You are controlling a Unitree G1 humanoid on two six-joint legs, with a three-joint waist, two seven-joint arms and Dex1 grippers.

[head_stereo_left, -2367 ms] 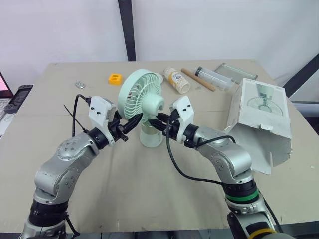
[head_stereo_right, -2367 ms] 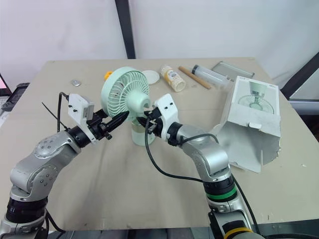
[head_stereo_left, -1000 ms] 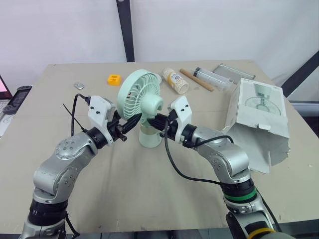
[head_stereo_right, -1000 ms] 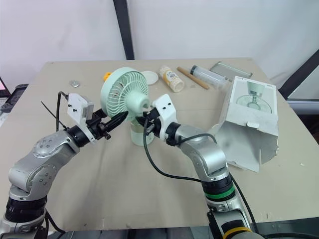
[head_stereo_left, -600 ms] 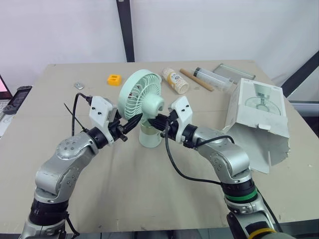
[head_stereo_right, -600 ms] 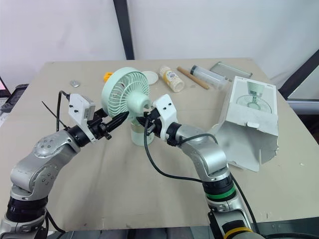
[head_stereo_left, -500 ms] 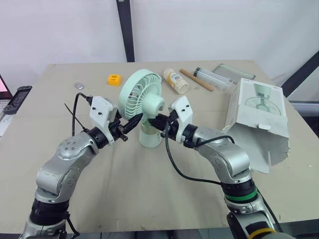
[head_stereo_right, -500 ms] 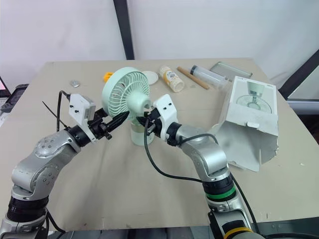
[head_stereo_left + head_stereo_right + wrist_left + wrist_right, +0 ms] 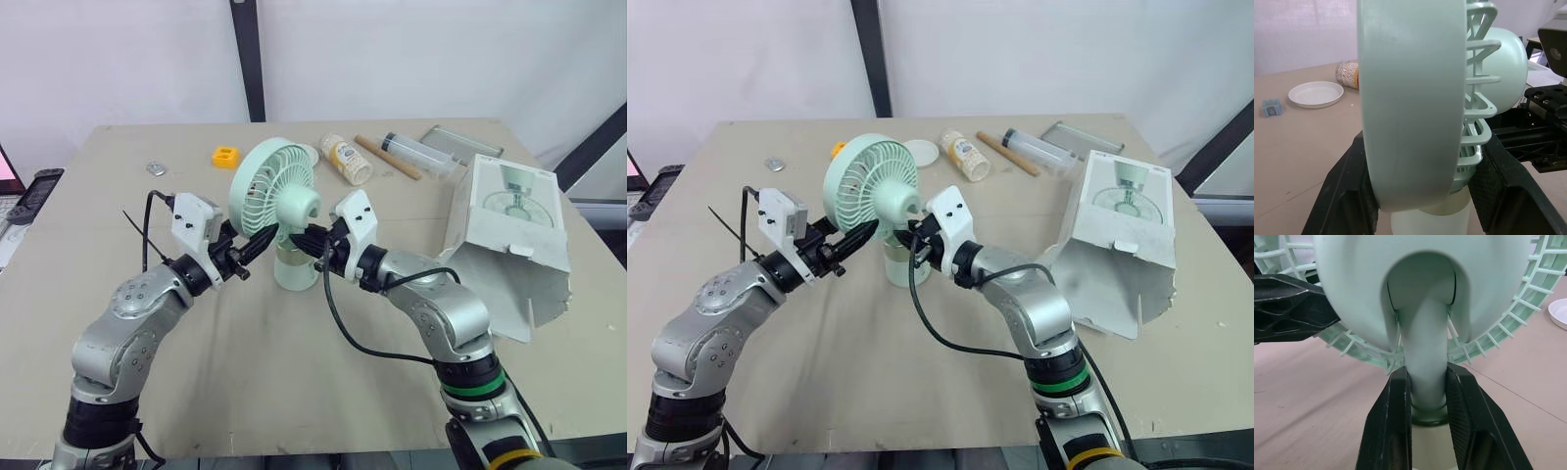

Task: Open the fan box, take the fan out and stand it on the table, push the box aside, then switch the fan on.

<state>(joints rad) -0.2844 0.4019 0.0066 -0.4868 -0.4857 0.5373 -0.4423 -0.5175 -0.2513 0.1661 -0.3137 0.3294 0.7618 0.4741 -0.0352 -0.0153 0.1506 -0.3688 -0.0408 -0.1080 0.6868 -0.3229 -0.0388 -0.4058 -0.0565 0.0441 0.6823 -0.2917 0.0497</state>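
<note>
Light, top-heavy plastic fan: right claw pinches its stiff neck; left claw straddles the fragile cage, seemingly gripping.

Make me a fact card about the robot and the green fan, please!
main thing: fan, mint green, standing upright on the table
left arm: left gripper clamped on the rim of the fan's round cage
right arm: right gripper clamped on the fan's neck
packaging: fan box, open, on the robot's right, apart from the fan
behind: yellow block, bottle
spinning: cannot tell
</note>
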